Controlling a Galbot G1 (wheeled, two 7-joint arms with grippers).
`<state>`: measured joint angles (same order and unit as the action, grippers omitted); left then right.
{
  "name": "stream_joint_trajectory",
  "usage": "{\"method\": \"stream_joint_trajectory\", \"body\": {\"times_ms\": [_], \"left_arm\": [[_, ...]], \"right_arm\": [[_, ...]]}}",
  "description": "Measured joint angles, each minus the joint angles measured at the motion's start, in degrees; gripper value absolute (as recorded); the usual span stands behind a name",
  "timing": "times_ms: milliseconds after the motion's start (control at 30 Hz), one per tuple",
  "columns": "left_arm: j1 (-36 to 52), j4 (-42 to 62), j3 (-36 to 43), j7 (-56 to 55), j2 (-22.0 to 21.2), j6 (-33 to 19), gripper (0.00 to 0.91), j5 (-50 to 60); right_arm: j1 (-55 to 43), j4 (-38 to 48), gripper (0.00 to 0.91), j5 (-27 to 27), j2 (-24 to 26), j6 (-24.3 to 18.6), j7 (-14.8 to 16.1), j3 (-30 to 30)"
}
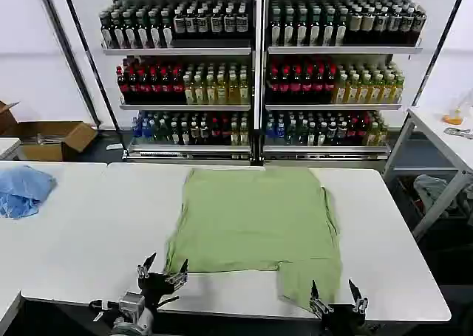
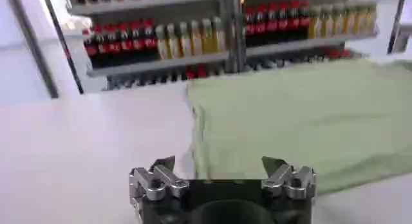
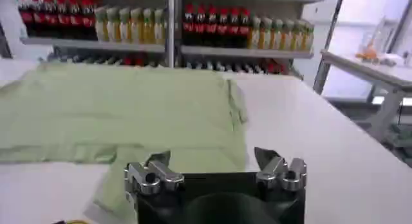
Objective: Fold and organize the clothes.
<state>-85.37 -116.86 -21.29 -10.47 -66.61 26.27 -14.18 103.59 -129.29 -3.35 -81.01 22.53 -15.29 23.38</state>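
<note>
The clothes, one light sage-green T-shirt (image 1: 255,221), lie partly folded and plain side up in the middle of the white table (image 1: 81,240). A flap of the shirt reaches toward the table's front edge at the right (image 1: 307,277). My left gripper (image 1: 164,266) hovers open just off the shirt's near left corner (image 2: 212,161). Open as well, my right gripper (image 1: 337,292) hangs over the near right flap (image 3: 193,161). Neither holds anything. In the left wrist view the left gripper (image 2: 219,166) faces the shirt's left edge; in the right wrist view the right gripper (image 3: 212,158) faces its right side.
A crumpled blue cloth (image 1: 22,190) lies on the table's far left. Shelves of bottles (image 1: 255,77) stand behind the table. A cardboard box (image 1: 55,138) sits on the floor at left, and another table (image 1: 447,140) stands at right.
</note>
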Motion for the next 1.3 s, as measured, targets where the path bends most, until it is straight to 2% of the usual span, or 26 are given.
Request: {"method": "stream_joint_trajectory", "body": {"times_ms": [100,133,167,200,233,267,333,1000,1300], "left_arm": [[0.79,0.94,0.18,-0.21,0.52,1.52,0.907,-0.4],[1.02,1.15,0.23,-0.23,0.69,1.9,0.826,-0.54],[1.27,1.34,0.25,-0.25,0.91,2.28,0.695,-0.74],[1.47,1.47,0.25,-0.31,1.15,2.6,0.252,-0.88],[1.61,1.54,0.25,-0.37,1.29,2.88,0.151,-1.05],[1.68,1.57,0.24,-0.37,1.41,3.15,0.05,-1.26],[1.72,1.6,0.22,-0.34,1.64,3.47,0.03,-1.66],[0.91,0.58,-0.36,3.02,3.36,4.1,0.03,-8.1],[0.95,-1.32,-1.31,4.68,4.39,4.12,0.03,-12.4]], "right_arm": [[-0.1,0.6,0.907,0.22,-0.49,0.88,-0.41,-0.56],[-0.1,0.7,0.907,0.22,-0.62,1.13,-0.54,-0.71],[-0.1,0.78,0.907,0.24,-0.79,1.4,-0.72,-0.85],[-0.1,0.89,0.615,0.26,-0.95,1.61,-0.81,-0.95],[-0.07,1.04,0.191,0.27,-1.11,1.78,-0.82,-1.06],[-0.03,1.15,0.0,0.27,-1.26,1.91,-0.82,-1.18],[0.12,1.3,0.0,0.18,-1.55,2.05,-0.87,-1.39],[1.6,1.25,0.0,-1.34,-2.71,1.76,-0.43,-1.39],[2.49,-0.42,0.0,-1.99,-1.81,-2.43,0.74,0.81]]}}
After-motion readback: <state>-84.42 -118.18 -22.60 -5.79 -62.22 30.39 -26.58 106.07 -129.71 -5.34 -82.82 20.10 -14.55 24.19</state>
